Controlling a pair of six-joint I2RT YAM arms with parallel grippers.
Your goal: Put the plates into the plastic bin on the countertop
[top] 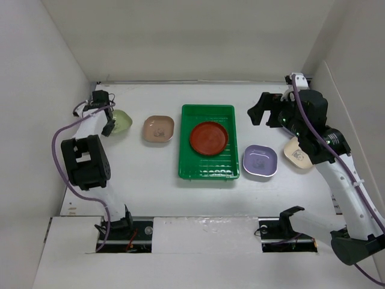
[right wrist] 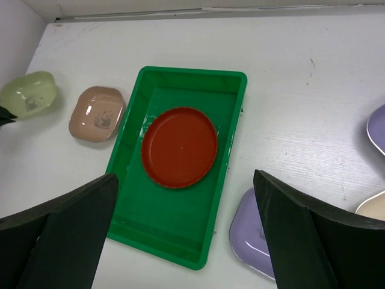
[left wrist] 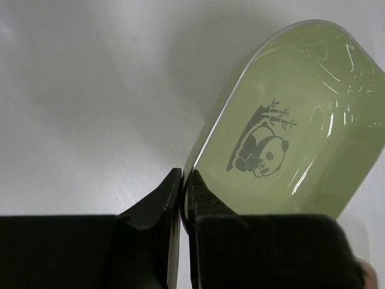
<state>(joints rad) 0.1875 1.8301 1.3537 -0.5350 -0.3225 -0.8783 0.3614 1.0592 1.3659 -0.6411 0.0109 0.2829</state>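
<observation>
Across white countertop (top: pixel 144 174): one red-brown plate (top: pixel 209 138) in green bin (top: pixel 207 171), pink-tan dish (top: pixel 159 129), lavender dish (top: pixel 260 161), cream dish (top: pixel 296 153) outside; clamps left gripper (left wrist: pixel 185 180) on pale green dish (left wrist: pixel 301 120) rim, holds right gripper (right wrist: pixel 183 180) open, empty.

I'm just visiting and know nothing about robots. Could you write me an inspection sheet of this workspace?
Surface: plain white countertop.
Job's things: one red plate lies in the green bin; the pale green dish, pink-tan dish, lavender dish and cream dish are outside it.
Clutter: nothing seen.
Grippers: left gripper shut on the pale green dish's rim; right gripper open, holding nothing.
Cables: purple cable looping along the left arm, another on the right.
Surroundings: white walls.
</observation>
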